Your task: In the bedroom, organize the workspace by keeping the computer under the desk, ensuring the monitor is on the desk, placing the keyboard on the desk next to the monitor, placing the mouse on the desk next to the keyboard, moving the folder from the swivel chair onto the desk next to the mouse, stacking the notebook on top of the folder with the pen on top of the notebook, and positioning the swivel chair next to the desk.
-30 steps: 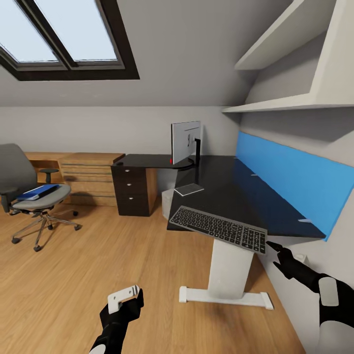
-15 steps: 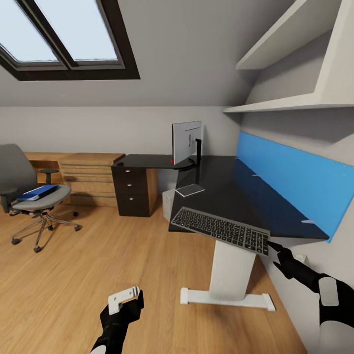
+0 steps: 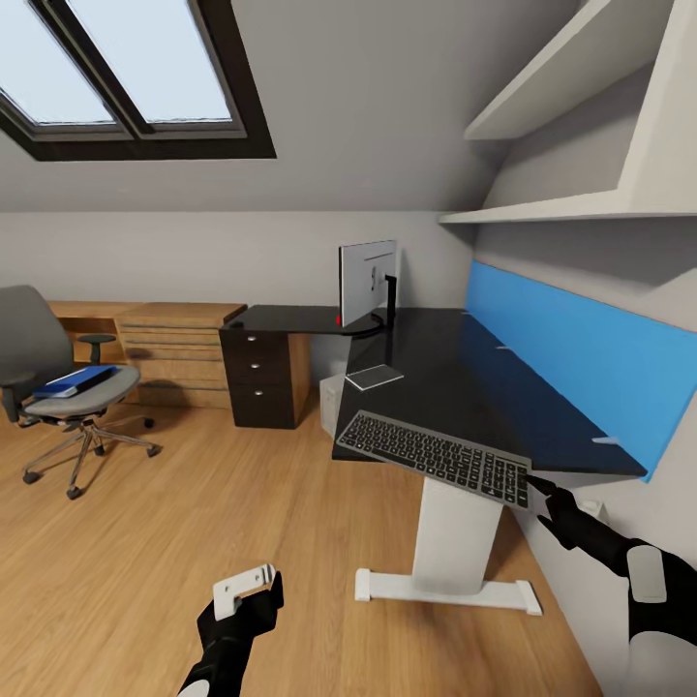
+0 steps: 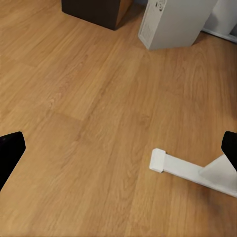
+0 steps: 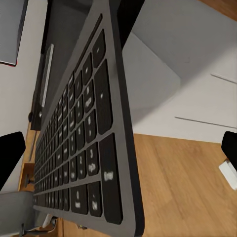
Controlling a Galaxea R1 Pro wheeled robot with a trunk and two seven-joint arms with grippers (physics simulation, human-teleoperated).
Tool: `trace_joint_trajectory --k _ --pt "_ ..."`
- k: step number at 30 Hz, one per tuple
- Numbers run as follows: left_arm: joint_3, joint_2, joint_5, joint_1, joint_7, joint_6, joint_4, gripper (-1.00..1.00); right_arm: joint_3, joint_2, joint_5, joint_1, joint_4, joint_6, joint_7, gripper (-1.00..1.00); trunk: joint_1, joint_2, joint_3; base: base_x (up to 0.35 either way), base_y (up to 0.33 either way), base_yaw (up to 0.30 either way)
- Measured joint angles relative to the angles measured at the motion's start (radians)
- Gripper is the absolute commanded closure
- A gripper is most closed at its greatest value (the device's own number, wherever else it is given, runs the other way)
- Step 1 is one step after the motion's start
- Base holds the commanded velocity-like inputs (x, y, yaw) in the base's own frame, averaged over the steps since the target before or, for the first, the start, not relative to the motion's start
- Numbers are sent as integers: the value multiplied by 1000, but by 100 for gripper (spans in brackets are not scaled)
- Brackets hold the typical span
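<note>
The dark keyboard (image 3: 434, 457) lies tilted across the front edge of the black desk (image 3: 465, 382), its right end overhanging. My right gripper (image 3: 538, 501) is at that end, fingers spread wide, neither one touching the keyboard (image 5: 84, 148). Farther along the desk are the monitor (image 3: 366, 281) and the thin notebook (image 3: 374, 376). The pale computer (image 3: 330, 399) stands under the desk and also shows as a white box (image 4: 175, 22). At the left, the blue folder (image 3: 73, 378) lies on the swivel chair (image 3: 82, 397). My left gripper (image 3: 247, 592) hangs open above the floor.
The desk's white leg and foot (image 3: 445, 581) stand just ahead of me on the plank floor. A dark drawer unit (image 3: 259, 378) and light oak drawers (image 3: 174, 353) line the back wall. White shelves (image 3: 571, 198) hang above the blue back panel (image 3: 581, 348).
The whole picture has shifted slightly, so the camera moved. The keyboard, the desk and my right gripper keep the same places relative to each other.
</note>
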Motion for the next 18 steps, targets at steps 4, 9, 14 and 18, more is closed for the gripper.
trace_joint_trajectory --k 4,9,14,18 --pt "1 0 0 0 0 0 0 -100 0 0 0 0 0 0 0 -100 0 0 0 30 0 0" --pt "1 0 0 0 0 0 0 -100 0 0 0 0 0 0 0 -100 0 0 0 131 0 0" --pt "0 0 0 0 1 0 0 -100 0 0 0 0 0 0 0 -100 0 0 0 34 0 0" --pt "0 0 0 0 1 0 0 -100 0 0 0 0 0 0 0 -100 0 0 0 8 0 0"
